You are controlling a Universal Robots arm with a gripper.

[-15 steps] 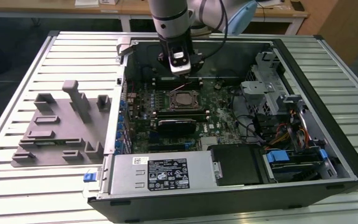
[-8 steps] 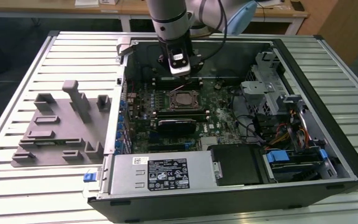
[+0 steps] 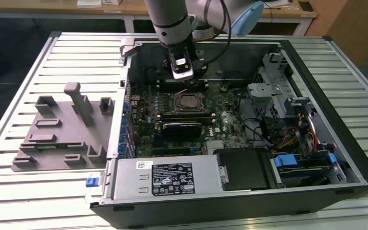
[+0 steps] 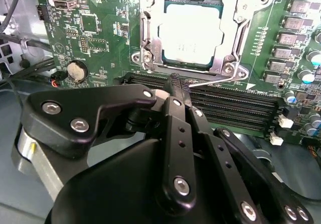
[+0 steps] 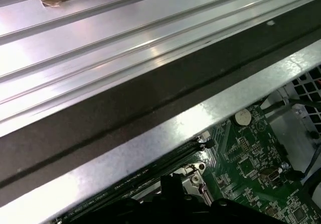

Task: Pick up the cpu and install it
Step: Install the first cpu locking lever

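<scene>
The cpu (image 4: 190, 35), a square chip with a shiny silver top, lies flat inside the metal-framed socket (image 4: 150, 30) on the green motherboard (image 4: 95, 28). In the exterior view the cpu (image 3: 187, 102) sits mid-board inside the open computer case. My gripper (image 4: 178, 83) hangs just beside the socket's edge, over the memory slots (image 4: 235, 108). Its black fingers (image 4: 175, 118) are pressed together with the tips by the thin wire lever (image 4: 213, 81) of the socket. From outside, the gripper (image 3: 185, 84) stands a little behind the socket. Nothing shows between the fingers.
The grey plastic fixture block (image 3: 63, 129) lies on the ribbed table at the exterior view's left. The case wall (image 5: 150, 138) runs close past the arm. A power supply (image 3: 165, 177), drive cage (image 3: 305, 167) and cables (image 3: 280, 134) fill the near and right side of the case.
</scene>
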